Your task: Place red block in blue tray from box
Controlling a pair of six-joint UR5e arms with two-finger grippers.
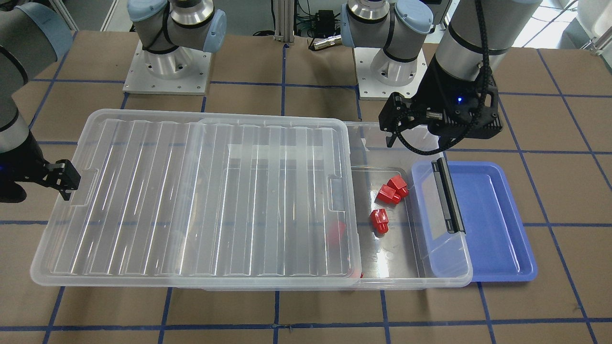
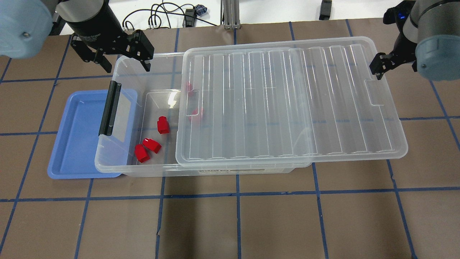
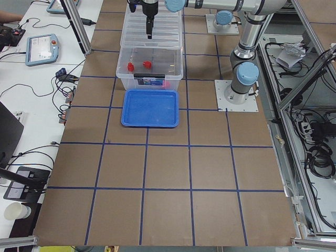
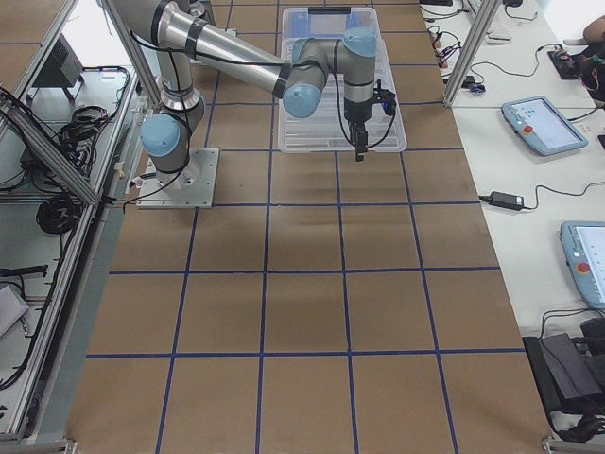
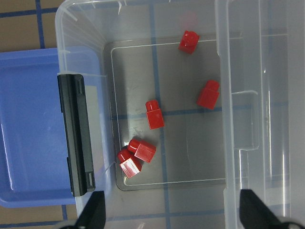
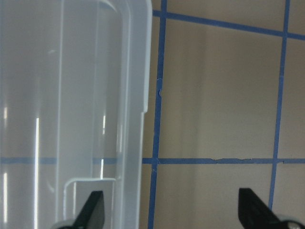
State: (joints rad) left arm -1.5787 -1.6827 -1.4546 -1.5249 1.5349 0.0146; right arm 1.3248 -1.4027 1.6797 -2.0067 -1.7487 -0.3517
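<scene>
- The left gripper [image 2: 125,65] hung spread and empty over the box's [image 2: 107,163] uncovered end. The right gripper [image 2: 379,67], also spread, sat by the lid's [image 2: 287,104] far edge.
- The red blocks [image 2: 162,125] lay on the box floor; a misaimed descent could clip lid or rim.

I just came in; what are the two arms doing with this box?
The lid sits partly off the box, toward the right pincer, which is open at its far edge. The left pincer hovers open above the uncovered end, where red blocks lie. Neither holds anything, and the tray beside the box is empty.
</scene>
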